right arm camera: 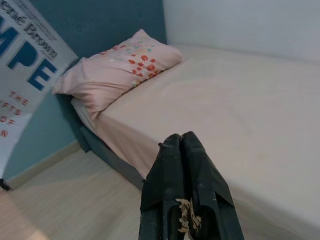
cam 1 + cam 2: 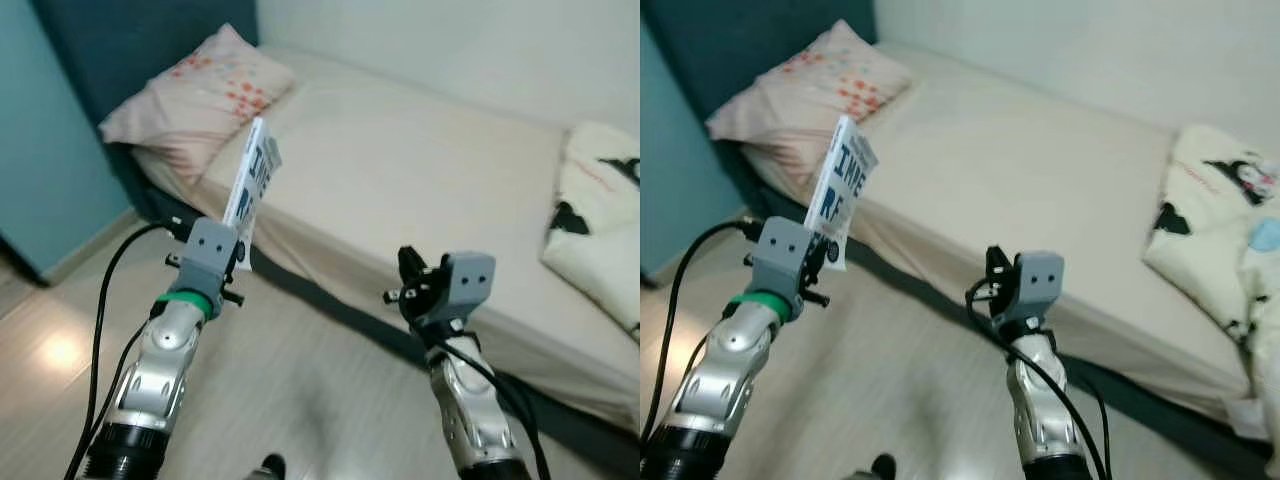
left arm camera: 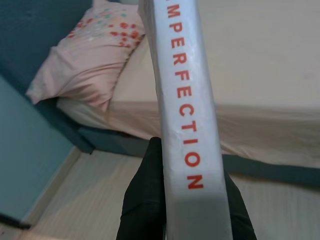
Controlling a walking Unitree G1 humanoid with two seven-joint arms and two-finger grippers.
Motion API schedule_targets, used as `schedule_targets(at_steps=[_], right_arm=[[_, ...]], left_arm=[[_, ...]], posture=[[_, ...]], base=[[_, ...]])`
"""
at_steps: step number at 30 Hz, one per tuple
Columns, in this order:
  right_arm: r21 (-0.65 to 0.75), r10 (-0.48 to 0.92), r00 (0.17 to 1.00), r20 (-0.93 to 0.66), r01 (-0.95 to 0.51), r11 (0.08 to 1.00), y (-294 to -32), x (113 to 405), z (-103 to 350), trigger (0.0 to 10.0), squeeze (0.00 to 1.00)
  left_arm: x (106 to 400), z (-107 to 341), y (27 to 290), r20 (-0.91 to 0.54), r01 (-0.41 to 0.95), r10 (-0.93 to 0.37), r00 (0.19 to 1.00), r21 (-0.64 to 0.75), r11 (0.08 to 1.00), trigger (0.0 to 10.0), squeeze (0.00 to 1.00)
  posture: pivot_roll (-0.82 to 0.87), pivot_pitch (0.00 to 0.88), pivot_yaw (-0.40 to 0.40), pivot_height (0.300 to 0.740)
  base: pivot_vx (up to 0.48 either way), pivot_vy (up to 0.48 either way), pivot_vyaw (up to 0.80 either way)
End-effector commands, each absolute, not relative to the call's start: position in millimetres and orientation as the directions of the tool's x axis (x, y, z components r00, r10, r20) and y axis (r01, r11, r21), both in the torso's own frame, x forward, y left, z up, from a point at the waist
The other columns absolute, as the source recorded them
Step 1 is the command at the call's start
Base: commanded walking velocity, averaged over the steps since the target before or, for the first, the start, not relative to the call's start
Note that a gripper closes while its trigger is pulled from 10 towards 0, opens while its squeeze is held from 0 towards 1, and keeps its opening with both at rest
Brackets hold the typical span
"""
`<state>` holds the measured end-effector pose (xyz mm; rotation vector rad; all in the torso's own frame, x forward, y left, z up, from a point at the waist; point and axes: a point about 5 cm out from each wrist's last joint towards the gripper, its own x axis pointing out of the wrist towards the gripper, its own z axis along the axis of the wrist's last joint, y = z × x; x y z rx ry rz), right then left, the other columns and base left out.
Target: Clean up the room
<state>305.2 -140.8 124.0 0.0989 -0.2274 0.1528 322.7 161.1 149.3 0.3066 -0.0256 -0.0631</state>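
- The left gripper (image 2: pixel 240 235) clamps a white book (image 2: pixel 253 180) upright beside the bed (image 2: pixel 400 170).
- The right gripper (image 1: pixel 181 145) is pressed closed, empty.
- Likely best: carry the book level, keeping grip firm.

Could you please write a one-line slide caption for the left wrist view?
Left gripper clamps a white book with red spine lettering, before a beige bed with a pink patterned pillow.

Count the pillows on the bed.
1: a pink pillow with red-orange dots lies at the head of the beige bed. The cream printed blanket at the other end could hide more.
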Motion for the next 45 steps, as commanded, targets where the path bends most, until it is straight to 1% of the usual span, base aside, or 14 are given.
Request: schedule_targets(at_steps=[1, 6, 11, 17, 22, 30, 32, 36, 42, 45], right_arm=[[0.087, 0.114, 0.971, 0.208, -0.134, 0.987, -144.4, 304.3, 118.8, 10.0, 0.00], [0.082, 0.115, 0.971, 0.212, -0.135, 0.987, -145.5, 303.5, 118.0, 10.0, 0.00], [0.089, 0.095, 0.971, 0.218, -0.117, 0.989, -148.5, 302.7, 118.6, 10.0, 0.00], [0.106, 0.091, 0.973, 0.213, -0.116, 0.988, -148.8, 303.1, 118.5, 10.0, 0.00], [0.089, 0.102, 0.971, 0.215, -0.123, 0.988, -148.5, 303.2, 119.1, 10.0, 0.00], [0.115, 0.087, 0.974, 0.208, -0.112, 0.987, -150.1, 303.0, 117.5, 10.0, 0.00], [0.103, 0.111, 0.972, 0.208, -0.135, 0.986, -148.2, 302.4, 117.6, 10.0, 0.00], [0.072, 0.167, 0.963, 0.214, -0.186, 0.980, -141.4, 300.3, 118.3, 10.0, 0.00], [0.081, 0.180, 0.961, 0.211, -0.201, 0.976, -138.8, 299.3, 117.3, 10.0, 0.00], [0.104, 0.179, 0.964, 0.199, -0.202, 0.974, -139.0, 300.3, 116.3, 10.0, 0.00]], left_arm=[[324.3, 154.0, 156.7, 0.053, 0.061, -0.081, 0.995, 0.306, 0.950, 10.0, 0.00], [325.3, 155.0, 155.5, 0.060, 0.060, -0.082, 0.995, 0.306, 0.950, 10.0, 0.00], [326.0, 155.9, 155.7, 0.062, 0.060, -0.083, 0.995, 0.306, 0.950, 10.0, 0.00], [326.7, 156.2, 156.1, 0.063, 0.058, -0.081, 0.995, 0.308, 0.950, 10.0, 0.00], [327.3, 156.3, 155.9, 0.064, 0.058, -0.081, 0.995, 0.308, 0.950, 10.0, 0.00], [327.9, 155.6, 155.9, 0.064, 0.059, -0.083, 0.994, 0.310, 0.949, 10.0, 0.00], [328.2, 155.6, 156.5, 0.064, 0.052, -0.075, 0.995, 0.309, 0.950, 10.0, 0.00], [329.7, 155.7, 158.7, 0.063, 0.030, -0.052, 0.997, 0.309, 0.951, 10.0, 0.00], [330.1, 155.9, 159.5, 0.065, 0.020, -0.042, 0.997, 0.305, 0.952, 10.0, 0.00], [330.4, 156.2, 159.8, 0.066, 0.016, -0.038, 0.997, 0.304, 0.953, 10.0, 0.00]], posture=[[0.02, 0.052, 0.006, 0.740], [0.02, 0.052, 0.006, 0.740], [0.02, 0.057, 0.010, 0.740], [0.02, 0.062, 0.013, 0.740], [0.02, 0.062, 0.013, 0.740], [0.02, 0.062, 0.013, 0.740], [0.02, 0.062, 0.013, 0.740], [0.02, 0.065, 0.015, 0.740], [0.02, 0.065, 0.015, 0.740], [0.02, 0.065, 0.015, 0.740]], base=[[0.458, 0.000, 0.00], [0.458, 0.000, 0.25], [0.458, 0.000, 0.73], [0.459, 0.000, 0.00], [0.458, 0.000, 0.00], [0.458, 0.000, 0.00], [0.458, 0.000, 0.00], [0.458, 0.000, 0.59], [0.458, 0.000, 0.70], [0.458, 0.000, 0.00]])
